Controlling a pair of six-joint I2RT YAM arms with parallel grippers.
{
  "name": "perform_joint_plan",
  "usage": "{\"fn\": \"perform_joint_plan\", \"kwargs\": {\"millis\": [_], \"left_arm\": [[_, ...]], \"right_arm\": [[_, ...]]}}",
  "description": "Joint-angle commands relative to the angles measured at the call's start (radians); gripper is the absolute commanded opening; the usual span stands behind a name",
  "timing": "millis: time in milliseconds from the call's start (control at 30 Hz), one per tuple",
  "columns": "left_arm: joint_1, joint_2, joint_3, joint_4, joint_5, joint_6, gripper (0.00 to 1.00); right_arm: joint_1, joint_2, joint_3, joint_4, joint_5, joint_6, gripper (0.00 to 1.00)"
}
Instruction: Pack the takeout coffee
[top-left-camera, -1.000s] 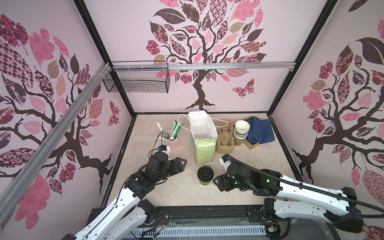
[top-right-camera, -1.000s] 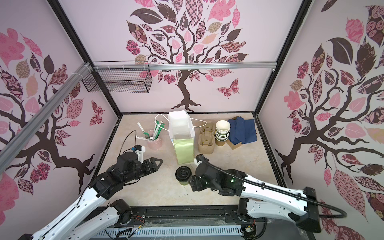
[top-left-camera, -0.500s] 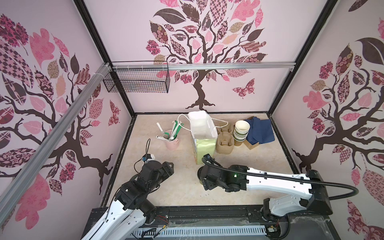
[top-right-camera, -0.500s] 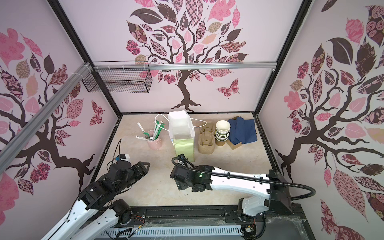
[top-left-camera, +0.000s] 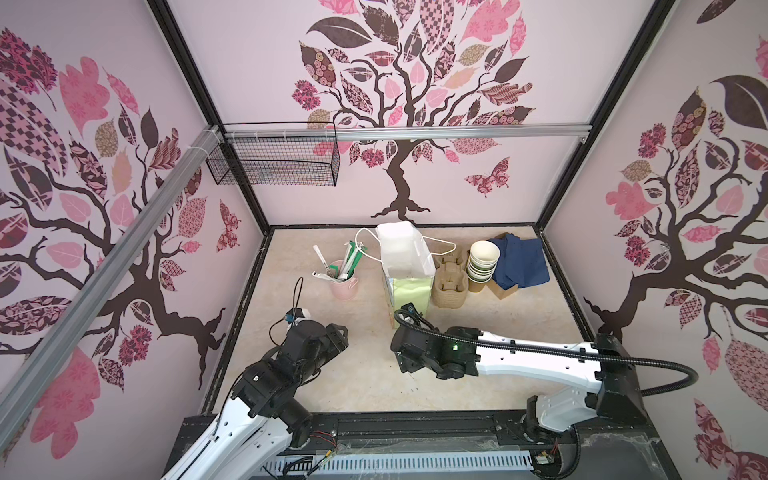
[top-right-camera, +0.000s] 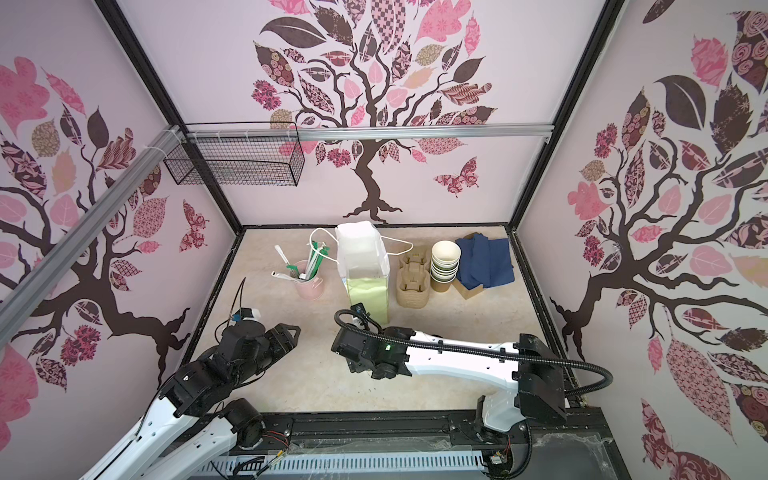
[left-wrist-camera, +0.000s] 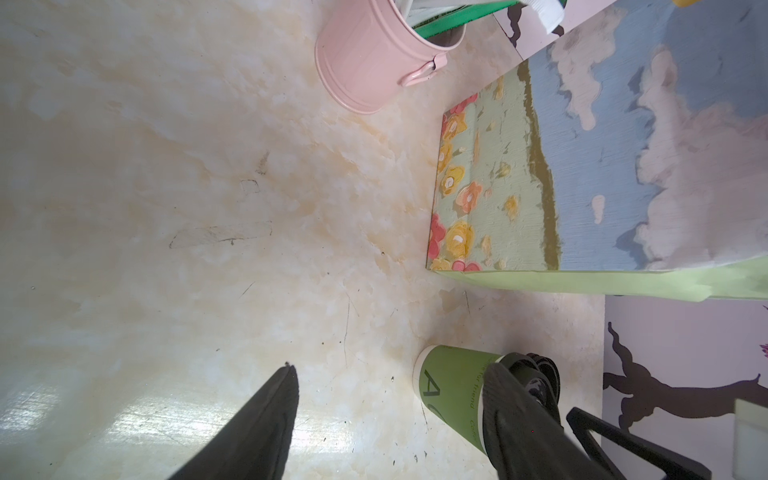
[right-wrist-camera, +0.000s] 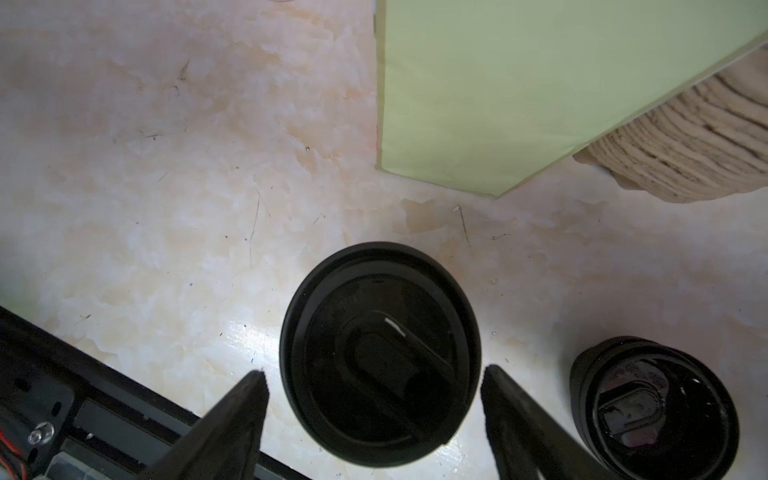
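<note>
Right wrist view: takeout coffee (right-wrist-camera: 380, 357) upright on bench (right-wrist-camera: 166, 187), black lid up, set between right jaws. Jaws spread wide, clear gap on both sides of lid, no contact, nothing gripped. Green paper bag (right-wrist-camera: 540, 83) standing near, apart from cup; stack of pulp cup carriers (right-wrist-camera: 685, 158) just beside bag. Loose black lid (right-wrist-camera: 652, 399) on bench near cup, outside jaws, not touching it.

Left wrist view: left jaws part open, only bare bench between, holding nothing. Coffee's green wall w/ dark lettering partly behind 1 jaw tip. Pink bucket (left-wrist-camera: 365, 54) further off, beside bag's painted side.

Both top views: cup hidden under wrist of right arm (top-left-camera: 436, 353), in front of bag. Left arm (top-left-camera: 307, 353) well apart to left. Stack of lidless cups (top-left-camera: 482, 262) & navy cloth (top-left-camera: 519, 259) at rear right, by carriers.
</note>
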Motion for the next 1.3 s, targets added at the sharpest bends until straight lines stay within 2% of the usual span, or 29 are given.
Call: {"fn": "perform_joint_plan", "kwargs": {"millis": [0,900,1267], "left_arm": [[0.004,0.012,-0.004,-0.007,-0.005,0.017,0.74],[0.004,0.050,0.002,0.008,-0.006,0.026,0.74],[0.004,0.062,-0.001,0.024,-0.005,0.026,0.73]], "right_arm": [[-0.008,0.038,0.037,-0.010,0.021,0.015,0.84],[-0.030,0.079,0.018,-0.041,0.003,0.046,0.79],[-0.077,-0.071,-0.121,-0.120,0.010,0.068,0.79]]}}
